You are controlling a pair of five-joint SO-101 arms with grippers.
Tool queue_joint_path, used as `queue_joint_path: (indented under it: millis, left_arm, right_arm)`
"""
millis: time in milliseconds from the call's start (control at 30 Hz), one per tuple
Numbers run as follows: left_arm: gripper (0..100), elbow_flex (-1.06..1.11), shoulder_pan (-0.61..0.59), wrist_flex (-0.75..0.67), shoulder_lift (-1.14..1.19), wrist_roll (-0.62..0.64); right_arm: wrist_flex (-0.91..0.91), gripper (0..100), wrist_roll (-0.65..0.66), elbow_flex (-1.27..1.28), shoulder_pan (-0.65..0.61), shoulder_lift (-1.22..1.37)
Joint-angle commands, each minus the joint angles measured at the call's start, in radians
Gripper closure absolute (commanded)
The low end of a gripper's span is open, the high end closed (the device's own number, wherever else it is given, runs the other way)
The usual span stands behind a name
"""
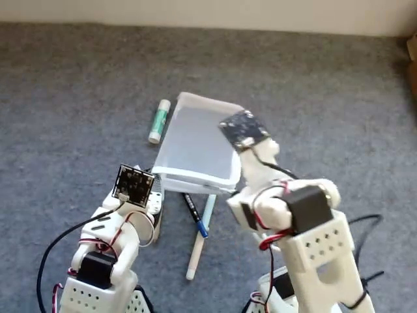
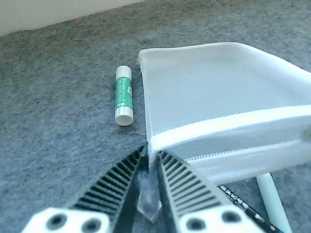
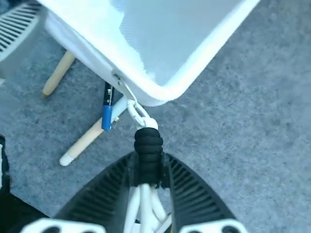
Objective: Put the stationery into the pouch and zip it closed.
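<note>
1. Left claw (image 2: 150,158): fingers almost together at the pouch's (image 1: 195,143) near corner, pinching a clear tab there.
2. Right claw (image 3: 148,162): clamped on the black pull cord (image 3: 148,150), which links by a white ring to the zip at the pouch's other near corner.
3. Pouch: near edge held up off the grey carpet (image 1: 78,98) between the two claws.
4. Glue stick (image 1: 158,120): on the carpet just beside the pouch's left side edge, outside it.
5. Pen (image 1: 195,216) and pencil (image 1: 199,244): on the carpet, their far ends under the pouch's near edge.
</note>
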Motion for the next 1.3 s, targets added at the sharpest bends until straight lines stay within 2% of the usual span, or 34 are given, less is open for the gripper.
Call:
queue_joint_path:
  millis: [0,133,333,433,600,833,900,967,1100,1267]
  left_arm:
    - [99,-0.035,-0.022,-0.012,-0.007,-0.011]
    - [99,-0.033,-0.022,-0.012,-0.007,-0.011]
    - [99,-0.028,-0.012,-0.012,-0.007,-0.011]
    - [98,-0.022,0.019,-0.012,-0.005,-0.011]
    - [85,0.013,0.047,-0.014,-0.005,-0.011]
    - [87,0.016,0.041,-0.017,-0.005,-0.011]
    - [94,0.015,0.041,-0.020,-0.005,-0.011]
    - [99,0.015,0.047,-0.020,-0.005,-0.014]
    - [99,0.015,0.045,-0.031,-0.005,-0.043]
    - [99,-0.084,0.047,0.006,-0.005,-0.040]
  right_arm:
    - [0.013,99.3,0.038,0.001,0.101,-0.087]
    - [0.019,99.3,0.043,-0.001,0.159,-0.147]
    - [0.033,99.3,0.037,-0.002,0.150,-0.182]
    - [0.051,99.3,0.034,-0.007,0.084,-0.189]
    - [0.059,99.3,-0.020,-0.008,-0.028,-0.193]
    - [-0.035,98.6,-0.063,0.035,-0.130,-0.186]
    - [-0.082,94.7,-0.100,0.079,-0.130,-0.189]
    - [-0.111,86.8,-0.135,0.124,-0.130,-0.191]
    - [-0.173,72.8,-0.172,0.216,-0.131,-0.193]
    - [-0.292,71.3,-0.178,0.338,-0.228,-0.194]
